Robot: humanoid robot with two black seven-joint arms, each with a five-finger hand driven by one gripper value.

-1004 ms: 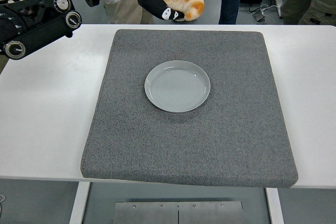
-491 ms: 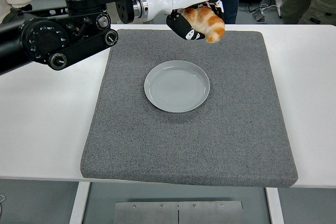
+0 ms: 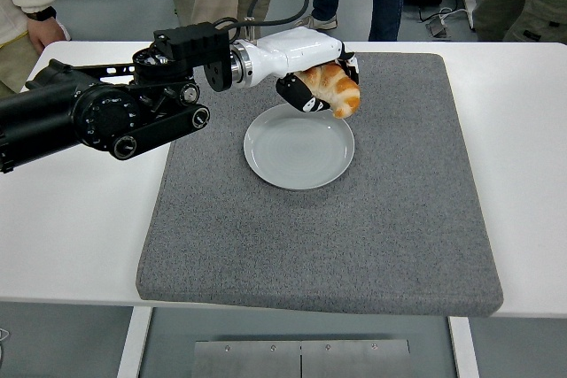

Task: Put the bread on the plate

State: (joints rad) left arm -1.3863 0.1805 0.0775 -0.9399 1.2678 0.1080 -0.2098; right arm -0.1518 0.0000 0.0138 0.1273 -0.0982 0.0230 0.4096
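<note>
A golden-brown bread roll [image 3: 336, 88] is held in my left hand [image 3: 319, 86], whose fingers are curled around it. The hand hangs just above the far right rim of a pale grey round plate [image 3: 298, 150], which lies bare on a dark grey mat [image 3: 354, 227]. My left arm, black with a white forearm, reaches in from the left edge across the mat's far left corner. The right arm does not show.
The mat covers most of the white table [image 3: 80, 219]. Several people stand along the far side, one with a hand [image 3: 40, 31] near the table's back left corner.
My left hand has carried the bread from beyond the table's far edge down and toward me, to just over the plate's far rim. The arm now lies lower across the table.
</note>
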